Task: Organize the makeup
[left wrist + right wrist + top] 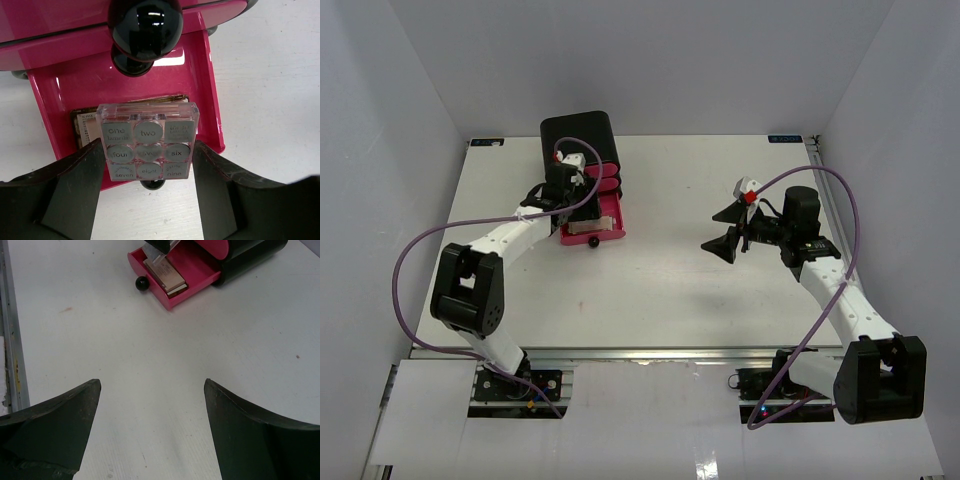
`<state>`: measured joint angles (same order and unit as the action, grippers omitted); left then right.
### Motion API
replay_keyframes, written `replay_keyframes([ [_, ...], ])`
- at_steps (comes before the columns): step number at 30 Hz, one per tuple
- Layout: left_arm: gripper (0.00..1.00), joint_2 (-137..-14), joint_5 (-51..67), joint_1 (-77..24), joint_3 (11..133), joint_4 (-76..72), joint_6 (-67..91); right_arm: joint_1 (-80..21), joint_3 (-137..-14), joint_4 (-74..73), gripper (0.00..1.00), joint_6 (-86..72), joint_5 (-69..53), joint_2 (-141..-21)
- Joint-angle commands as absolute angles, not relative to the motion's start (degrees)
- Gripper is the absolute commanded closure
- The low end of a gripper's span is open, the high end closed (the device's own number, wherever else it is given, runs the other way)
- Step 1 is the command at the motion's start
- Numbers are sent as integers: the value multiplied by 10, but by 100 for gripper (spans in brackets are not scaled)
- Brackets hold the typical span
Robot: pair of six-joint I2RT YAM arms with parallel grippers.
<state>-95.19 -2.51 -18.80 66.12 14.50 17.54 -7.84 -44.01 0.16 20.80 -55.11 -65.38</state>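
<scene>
Grip: pinches small square clear-plastic palette (146, 145) of nine grey pans by its side edges between fingers of left claw (148, 155), directly above open glossy pink plastic drawer (207, 90) and flat brown rectangular compact (85, 127) inside, with right claw (152, 385) wide, empty, well apart.

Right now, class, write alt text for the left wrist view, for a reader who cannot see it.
The left gripper holds a clear nine-pan grey palette, pans labelled one to nine, between its dark fingers over an open pink drawer. A flat compact lies in the drawer beneath it.
</scene>
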Motion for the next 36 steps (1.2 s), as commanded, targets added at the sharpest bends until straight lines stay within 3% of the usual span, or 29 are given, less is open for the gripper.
replay_keyframes([
  [1, 79, -943, -44, -192, 657, 121, 183, -75, -434, 21, 10, 210, -565, -657],
  [22, 45, -930, -34, -192, 637, 121, 183, -74, -434, 21, 10, 210, -566, -655],
  [25, 32, -921, -32, -192, 634, 123, 183, -74, -435, 21, 10, 210, -565, -655],
  [29, 4, -911, -28, -193, 635, 125, 185, -73, -434, 20, 10, 210, -565, -655],
  [36, 2, -881, -18, -192, 636, 128, 186, -73, -432, 20, 10, 210, -567, -657],
])
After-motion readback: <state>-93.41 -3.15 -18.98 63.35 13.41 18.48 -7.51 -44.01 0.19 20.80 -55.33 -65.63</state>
